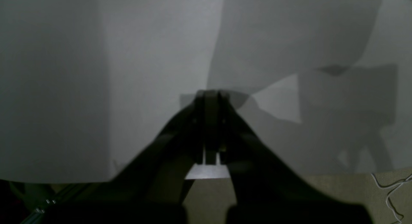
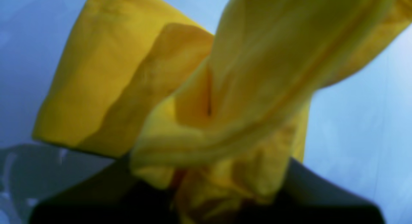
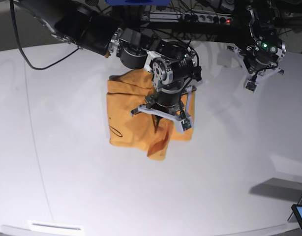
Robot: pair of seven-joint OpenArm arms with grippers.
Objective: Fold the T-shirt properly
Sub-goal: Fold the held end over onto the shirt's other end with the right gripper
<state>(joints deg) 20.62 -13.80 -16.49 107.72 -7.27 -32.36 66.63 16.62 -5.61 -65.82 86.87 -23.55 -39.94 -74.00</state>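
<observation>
While the cloth hangs bunched from one claw, the entries run as follows.

T-shirt: orange-yellow T-shirt (image 3: 129,118), partly folded, lying left of centre on the white table (image 3: 67,187), one corner lifted and drooping to a point at its near edge.
Marking: a thin black script stroke shows on the near left face of the cloth; the rest of the lettering is hidden.
Held part: in the right wrist view a gathered wad of fabric (image 2: 206,172) sits between the dark jaws, with looser folds fanning up and away from it.
Right gripper: right gripper (image 3: 163,114) pinched on that wad, directly above the shirt's right portion.
Left gripper: left gripper (image 1: 210,98) pressed together on nothing, held high and well apart from the shirt, over bare table at the far right of the base view.
Step in hand (judged): carrying the gripped edge across to lay a fold.
Handling advice: keep the lift low so the lower layers do not drag; travel straight across the panel; set the edge flush with the opposite side before letting go.
Risk: a bunched grip may leave a creased, uneven fold; smoothing afterwards seems likely to be needed.
</observation>
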